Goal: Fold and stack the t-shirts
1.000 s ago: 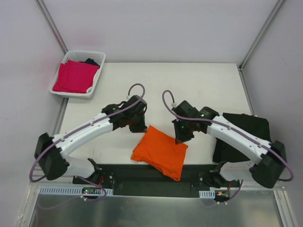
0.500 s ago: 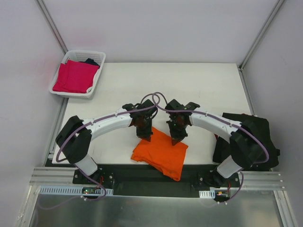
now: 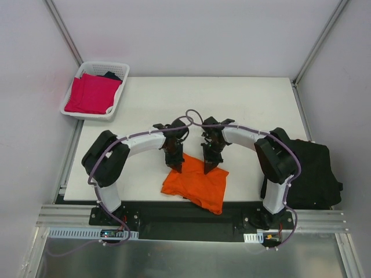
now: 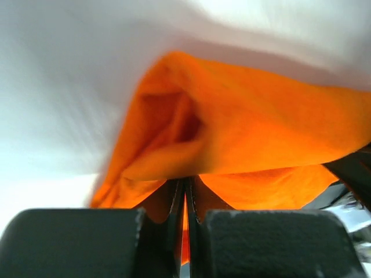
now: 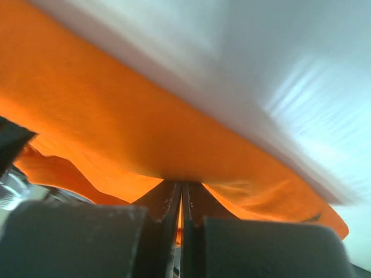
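Observation:
A folded bright orange t-shirt [image 3: 196,183] lies at the table's near middle edge. My left gripper [image 3: 177,167] is shut at its far left corner, and orange cloth [image 4: 243,139] fills that wrist view with a thin fold at the closed jaws. My right gripper [image 3: 208,168] is shut at the middle of the far edge, the orange t-shirt [image 5: 145,133] draped over its closed jaws. A pile of black t-shirts [image 3: 310,171] lies at the right edge. A magenta-pink t-shirt [image 3: 90,94] sits in the basket, with a black one [image 3: 110,75] behind it.
The white lattice basket [image 3: 118,88] stands off the table's far left corner. Both arms arch inward and meet over the near middle of the white table [image 3: 232,104]. Grey walls close in the back and sides.
Both grippers have drawn closer together and a little nearer, coming down to the orange t-shirt's far edge. The shirt has stayed in roughly the same place.

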`<control>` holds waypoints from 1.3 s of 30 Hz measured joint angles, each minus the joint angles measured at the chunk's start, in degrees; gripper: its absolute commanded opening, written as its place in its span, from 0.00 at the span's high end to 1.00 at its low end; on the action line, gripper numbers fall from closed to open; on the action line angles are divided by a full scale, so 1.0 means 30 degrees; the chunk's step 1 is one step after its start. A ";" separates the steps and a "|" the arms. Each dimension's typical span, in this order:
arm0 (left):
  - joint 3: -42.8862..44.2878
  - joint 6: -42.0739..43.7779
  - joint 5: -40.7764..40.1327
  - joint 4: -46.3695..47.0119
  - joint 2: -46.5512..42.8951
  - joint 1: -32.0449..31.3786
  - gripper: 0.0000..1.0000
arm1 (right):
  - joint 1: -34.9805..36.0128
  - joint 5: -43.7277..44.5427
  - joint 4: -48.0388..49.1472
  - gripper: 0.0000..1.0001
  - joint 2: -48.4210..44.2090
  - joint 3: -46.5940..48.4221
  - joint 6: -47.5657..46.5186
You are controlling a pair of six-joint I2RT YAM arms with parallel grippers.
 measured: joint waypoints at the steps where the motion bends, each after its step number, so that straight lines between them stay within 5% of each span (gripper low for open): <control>1: 0.0000 0.0036 0.0138 0.0153 0.0146 0.0627 1.00 | -0.0532 -0.0233 0.0000 0.99 0.0291 0.0270 -0.0066; 8: 0.0823 0.0889 0.1049 0.0634 0.1290 0.4809 1.00 | -0.4211 -0.0780 -0.0889 0.99 0.3279 0.4998 -0.1246; 18: 0.1974 0.1647 0.1166 0.0787 0.2113 0.5785 1.00 | -0.6156 -0.0903 -0.1654 0.99 0.6528 1.0455 -0.2594; 26: 0.1166 0.1195 0.1071 0.1260 0.1603 0.5435 1.00 | -0.6477 -0.2251 -0.1559 0.99 0.5122 0.8357 -0.3118; 39: -0.1078 -0.1464 0.0998 0.2914 0.0291 0.1559 1.00 | -0.4845 -0.4524 -0.1574 0.99 -0.3949 0.1137 -0.2936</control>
